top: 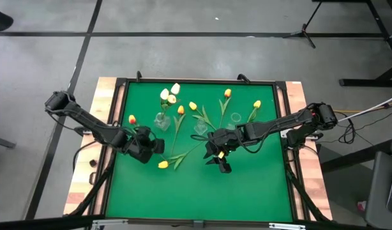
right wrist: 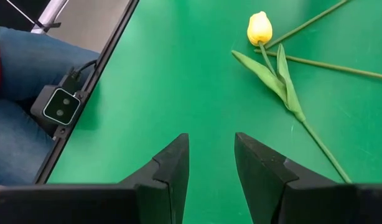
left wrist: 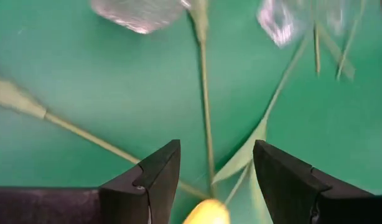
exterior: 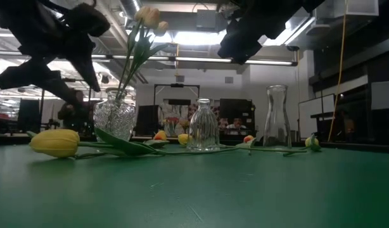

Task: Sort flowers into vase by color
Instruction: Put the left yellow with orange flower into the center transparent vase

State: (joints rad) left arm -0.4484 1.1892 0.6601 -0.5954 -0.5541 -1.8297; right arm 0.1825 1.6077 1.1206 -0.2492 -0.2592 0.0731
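Note:
Three white tulips (top: pixel 170 94) stand in a cut-glass vase (top: pixel 161 120) at the far left; they also show in the low view (exterior: pixel 149 17). Two more clear vases (top: pixel 201 128) (top: pixel 235 118) stand to its right. Several yellow and orange tulips lie on the green mat. One yellow tulip (top: pixel 163 164) lies nearest, its bud on the mat (exterior: pixel 55 142). My left gripper (top: pixel 159 145) hovers open above the mat, this tulip's bud (left wrist: pixel 206 211) showing between its fingers (left wrist: pixel 216 146). My right gripper (top: pixel 219 163) is open and empty above mid-mat (right wrist: pixel 211 138).
Loose tulips lie around the vases: orange (top: pixel 180 110), yellow (top: pixel 193 105), orange (top: pixel 227 93), yellow (top: pixel 256 104), red-yellow (top: pixel 132 119). Their stems cross between the vases. The near half of the mat (top: pixel 196 191) is bare. A person's leg (right wrist: pixel 29 62) shows beyond the table's edge.

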